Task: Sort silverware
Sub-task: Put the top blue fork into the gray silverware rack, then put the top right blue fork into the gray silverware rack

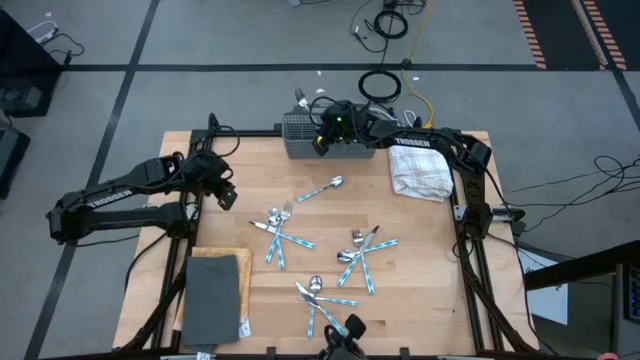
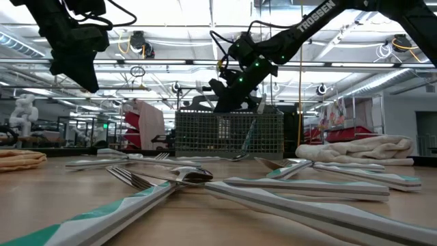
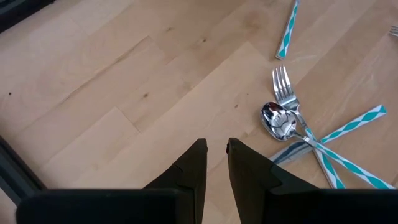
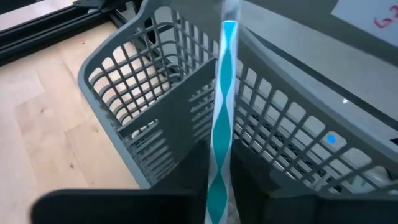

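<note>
The left tool (image 1: 226, 194) hovers over the left side of the light wooden bench (image 1: 420, 260), its fingers nearly together on nothing. Loose silver cutlery with blue-and-white patterned handles (image 1: 285, 233) lies in crossed heaps across the bench's middle. At the far edge stands the grey slotted plastic basket (image 1: 298, 132), split by a divider; the right tool (image 1: 325, 137) above it pinches one blue-patterned handle (image 4: 222, 124), pointing down into a compartment. A white folded towel (image 1: 420, 172) lies right.
</note>
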You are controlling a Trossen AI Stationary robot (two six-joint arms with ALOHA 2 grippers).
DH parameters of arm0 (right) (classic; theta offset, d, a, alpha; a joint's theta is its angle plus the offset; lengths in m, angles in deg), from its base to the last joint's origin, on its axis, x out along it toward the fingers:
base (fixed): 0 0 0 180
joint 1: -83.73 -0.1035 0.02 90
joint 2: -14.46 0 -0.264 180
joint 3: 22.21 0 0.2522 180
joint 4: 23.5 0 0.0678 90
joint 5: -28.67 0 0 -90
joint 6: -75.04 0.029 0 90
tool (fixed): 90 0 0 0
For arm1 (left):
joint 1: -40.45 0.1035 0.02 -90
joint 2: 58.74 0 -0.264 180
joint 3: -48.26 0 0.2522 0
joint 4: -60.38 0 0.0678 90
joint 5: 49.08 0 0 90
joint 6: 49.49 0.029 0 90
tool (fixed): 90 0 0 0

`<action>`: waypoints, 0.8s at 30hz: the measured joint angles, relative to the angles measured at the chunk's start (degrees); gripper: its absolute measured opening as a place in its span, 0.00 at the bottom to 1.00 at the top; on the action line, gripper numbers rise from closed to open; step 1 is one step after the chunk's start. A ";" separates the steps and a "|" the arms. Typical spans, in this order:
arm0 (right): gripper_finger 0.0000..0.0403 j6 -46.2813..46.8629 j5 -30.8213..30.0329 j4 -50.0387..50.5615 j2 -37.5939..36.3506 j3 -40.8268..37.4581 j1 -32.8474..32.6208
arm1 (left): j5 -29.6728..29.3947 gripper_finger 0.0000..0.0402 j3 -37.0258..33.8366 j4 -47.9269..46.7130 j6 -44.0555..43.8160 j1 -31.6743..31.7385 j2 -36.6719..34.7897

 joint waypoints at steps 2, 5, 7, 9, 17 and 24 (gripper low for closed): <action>0.21 0.07 0.04 0.01 0.00 0.00 -0.02 | 0.00 0.17 0.00 -0.04 0.01 -0.01 0.00; 0.33 -0.61 0.02 0.02 0.00 0.00 -0.02 | 0.00 0.17 0.00 -0.06 0.00 0.00 0.00; 0.40 -0.57 0.02 -0.01 0.00 0.00 -0.02 | 0.00 0.17 0.00 -0.07 0.00 0.00 0.00; 0.46 -0.42 0.02 0.00 0.00 0.00 -0.02 | 0.00 0.17 0.00 -0.07 0.00 0.00 0.00; 0.53 -1.69 0.04 -3.40 -3.39 0.12 -0.98 | 0.00 0.17 0.00 -0.07 -0.02 0.00 0.00; 0.53 -3.85 3.63 7.26 -10.10 8.07 -5.22 | 0.18 0.17 0.00 -0.04 0.02 -0.02 0.00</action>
